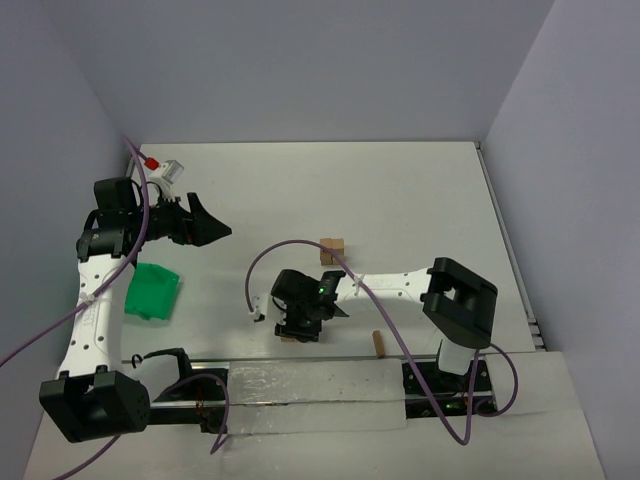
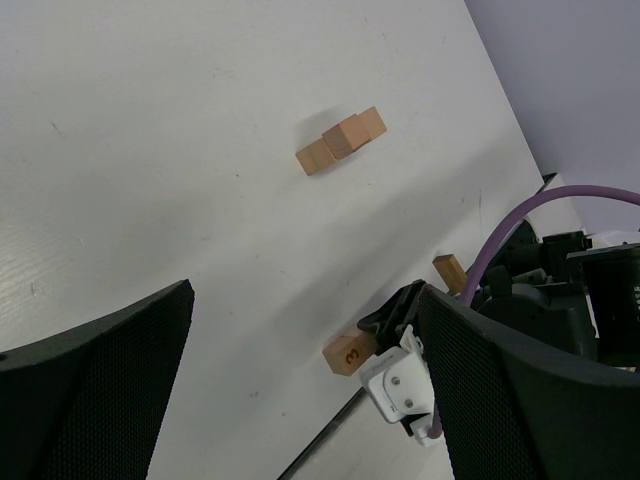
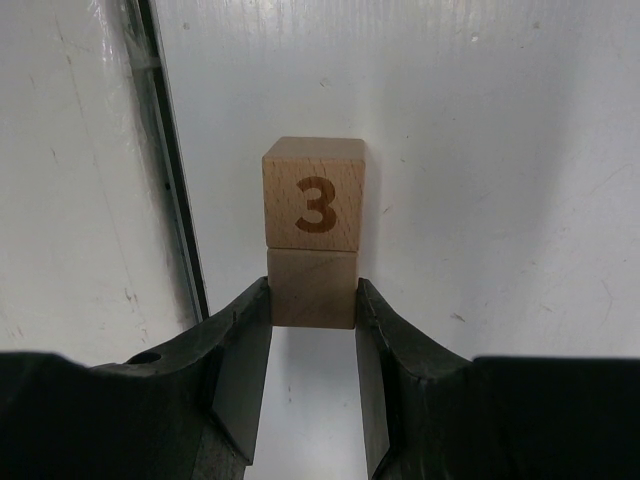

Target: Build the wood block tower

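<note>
- White table (image 1: 420, 200) spreads out under pale lavender walls (image 1: 300, 60) that close it in on three sides.
- Right arm (image 1: 395, 285) reaches low over the table. Its right claw (image 3: 311, 300), taken as the landmark for the places below, is narrow, with one finger pressed against each side of a plain wood block (image 3: 311, 278).
- Left arm (image 1: 95, 300) rises well to the left of the right claw. The left claw (image 2: 305, 300) is raised above the table and spread wide, with nothing between its fingers.
- Green tray (image 1: 152, 290) lies on the table well to the left of the right claw.
- Tower (image 2: 340, 140) is so far a small cluster of tan cubes touching one another. It stands on the table beyond the right claw, a little to its right and apart from it. Whether one cube sits on another I cannot tell.
- Numbered block (image 3: 314, 193), showing a dark "3", sits just ahead of the right claw's fingertips and touches the plain wood block.
- Lone block (image 1: 378, 343) stands to the right of the right claw, close to the table's near edge.
</note>
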